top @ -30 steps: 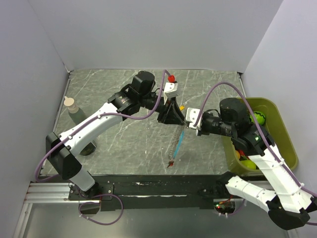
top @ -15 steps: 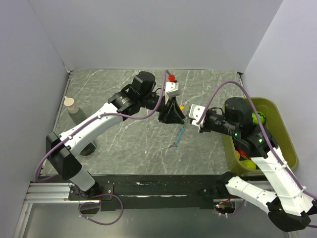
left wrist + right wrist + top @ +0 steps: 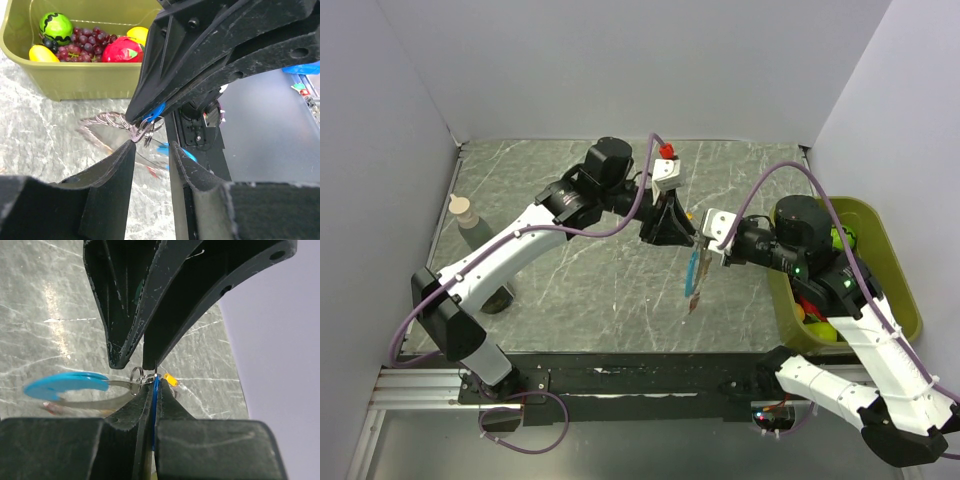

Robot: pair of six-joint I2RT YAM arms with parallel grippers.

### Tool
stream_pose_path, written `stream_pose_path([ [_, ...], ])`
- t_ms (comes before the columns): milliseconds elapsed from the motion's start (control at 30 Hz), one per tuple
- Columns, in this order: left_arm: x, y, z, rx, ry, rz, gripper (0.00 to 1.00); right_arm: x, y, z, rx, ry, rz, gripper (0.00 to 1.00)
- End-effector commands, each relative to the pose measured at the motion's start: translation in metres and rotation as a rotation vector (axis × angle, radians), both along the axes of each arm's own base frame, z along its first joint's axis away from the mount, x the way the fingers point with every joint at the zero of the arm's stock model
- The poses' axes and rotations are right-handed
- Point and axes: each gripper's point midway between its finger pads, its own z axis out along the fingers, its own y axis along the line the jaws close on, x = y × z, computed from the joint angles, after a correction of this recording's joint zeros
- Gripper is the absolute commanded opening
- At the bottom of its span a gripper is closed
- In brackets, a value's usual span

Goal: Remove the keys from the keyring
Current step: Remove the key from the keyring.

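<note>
- Right gripper: state?
- Pressed together on the blue key, which is held edge-on between its pads. The pinch sits at lower centre of the right wrist view.
- Left gripper?
- Its jaws stand apart, wider than a second ago. The keyring lies at the mouth of the gap, at the centre of the left wrist view, against one fingertip. No clamp on it is visible.
- Location of the load?
- It is off the table, in the air between the two grippers, right of centre in the top view. The keys hang below the right gripper. The light-blue key points to the left of the right wrist view. The orange key is just beside the pinch.
- What has changed?
- A second ago the bunch trailed toward lower centre of the top view. It has swung back and now hangs nearer, under the right gripper.
- Consequence for the task?
- Judgement: the left side has eased its hold, so the load hangs on the right pinch alone. The light-blue key is still on the ring, so no removal is complete. The left gripper probably has to close on the ring again before the blue key can be pulled free.
</note>
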Motion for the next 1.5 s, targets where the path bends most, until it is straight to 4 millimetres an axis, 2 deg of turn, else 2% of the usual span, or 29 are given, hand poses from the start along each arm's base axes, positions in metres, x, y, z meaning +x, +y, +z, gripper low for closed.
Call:
stream_pose_path([
  [0,-0.01,0.0,0.017,-0.038,-0.01,-0.056,0.39,0.007,0.002,0.029,0.054,-0.089,-0.011,0.0],
  [267,-0.015,-0.008,0.005,-0.014,0.003,-0.087,0.38,0.007,0.002,0.032,0.06,-0.087,-0.008,0.0],
  [533,-0.013,-0.01,0.014,-0.021,-0.008,-0.073,0.34,0.01,0.003,0.02,0.033,-0.076,-0.009,0.0],
  [700,-0.012,-0.008,0.019,-0.024,-0.024,-0.063,0.35,0.013,0.001,0.012,0.016,-0.078,-0.023,0.0],
  [967,-0.013,-0.011,0.013,-0.02,-0.009,-0.083,0.35,0.011,0.003,0.011,0.022,-0.072,-0.015,0.0],
  [1133,-0.013,-0.012,0.007,-0.01,-0.001,-0.085,0.27,0.009,0.003,0.015,0.03,-0.071,-0.008,0.0],
  [1433,-0.007,-0.014,0.002,0.002,-0.002,-0.052,0.01,0.007,0.003,0.015,0.039,-0.068,-0.003,0.0],
  [1467,-0.007,-0.014,0.002,0.002,-0.003,-0.053,0.01,0.007,0.004,0.016,0.04,-0.069,-0.001,0.0],
])
